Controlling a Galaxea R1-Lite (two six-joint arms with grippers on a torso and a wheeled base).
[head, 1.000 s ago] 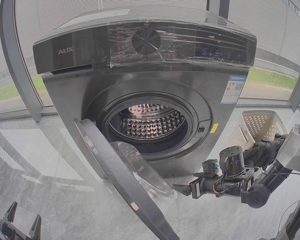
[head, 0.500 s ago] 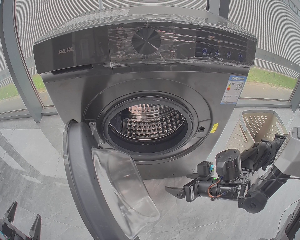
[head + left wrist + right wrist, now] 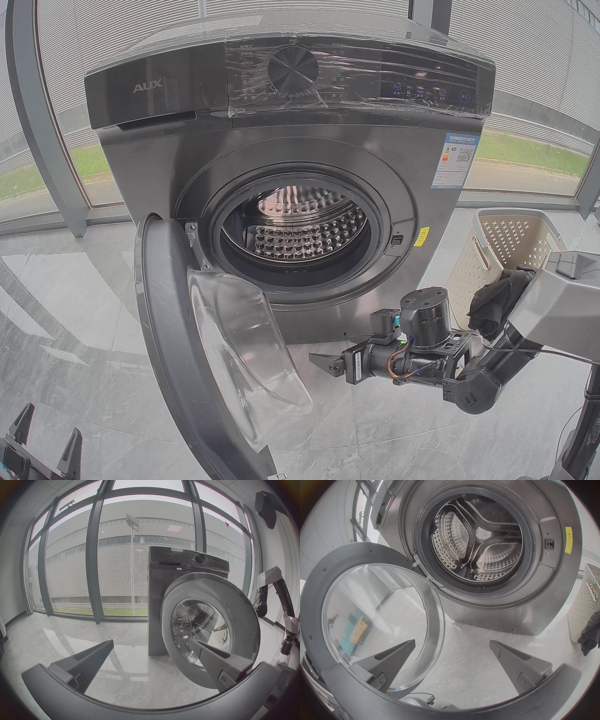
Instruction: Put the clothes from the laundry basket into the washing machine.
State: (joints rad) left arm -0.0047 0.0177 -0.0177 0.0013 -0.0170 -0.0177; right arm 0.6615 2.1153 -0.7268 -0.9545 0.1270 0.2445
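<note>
The grey washing machine (image 3: 294,187) stands with its round door (image 3: 169,325) swung wide to the left, and the steel drum (image 3: 300,225) holds no clothes. To its right on the floor is the cream laundry basket (image 3: 500,244), with dark clothes (image 3: 500,300) draped over its near rim. My right gripper (image 3: 320,362) hangs open low in front of the machine, between door and basket, holding nothing. The right wrist view has that gripper (image 3: 452,644) facing the drum (image 3: 478,542) and door (image 3: 375,614), the basket (image 3: 586,605) off to one side. My left gripper (image 3: 47,434) sits open at the bottom left.
The open door's glass bowl (image 3: 244,350) juts out over the tiled floor (image 3: 75,312) left of the right gripper. Window frames (image 3: 44,125) stand behind the machine. In the left wrist view the open left gripper (image 3: 153,645) faces the door (image 3: 212,627) from the side.
The door has swung from partly open to wide open at the left. My right gripper has shifted left, staying open. The head camera has moved a little.
</note>
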